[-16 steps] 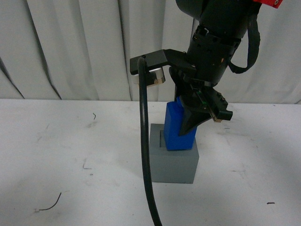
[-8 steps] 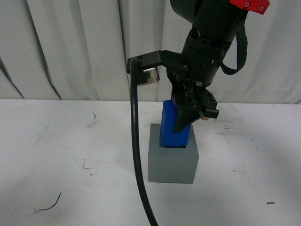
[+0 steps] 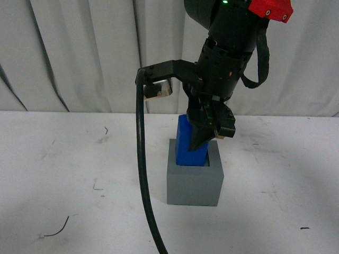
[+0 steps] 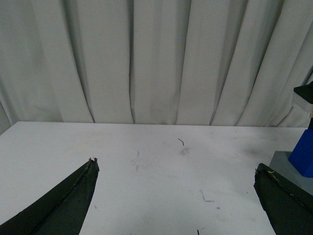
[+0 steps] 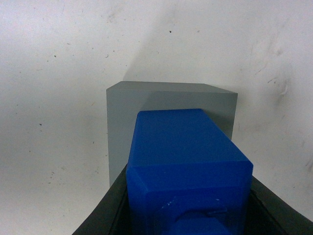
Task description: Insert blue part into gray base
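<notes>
The gray base (image 3: 193, 182) is a matte cube on the white table, in the middle of the front view. The blue part (image 3: 188, 142) stands slightly tilted with its lower end on the base's top, over the recess's left rim. My right gripper (image 3: 204, 138) is shut on the blue part from above. In the right wrist view the blue part (image 5: 188, 166) fills the space between the jaws, with the gray base (image 5: 122, 122) beyond it. My left gripper (image 4: 176, 169) is open and empty over bare table, left of the base (image 4: 283, 164); the blue part (image 4: 303, 156) shows at that view's edge.
A thick black cable (image 3: 142, 174) hangs from the right arm down past the base's left side. White curtains (image 3: 79, 53) close off the back of the table. Small dark scraps (image 3: 55, 227) lie on the tabletop (image 3: 63, 174) at the front left.
My right gripper has moved left and down with the blue part. The part's lower end has gone left over the base's top.
</notes>
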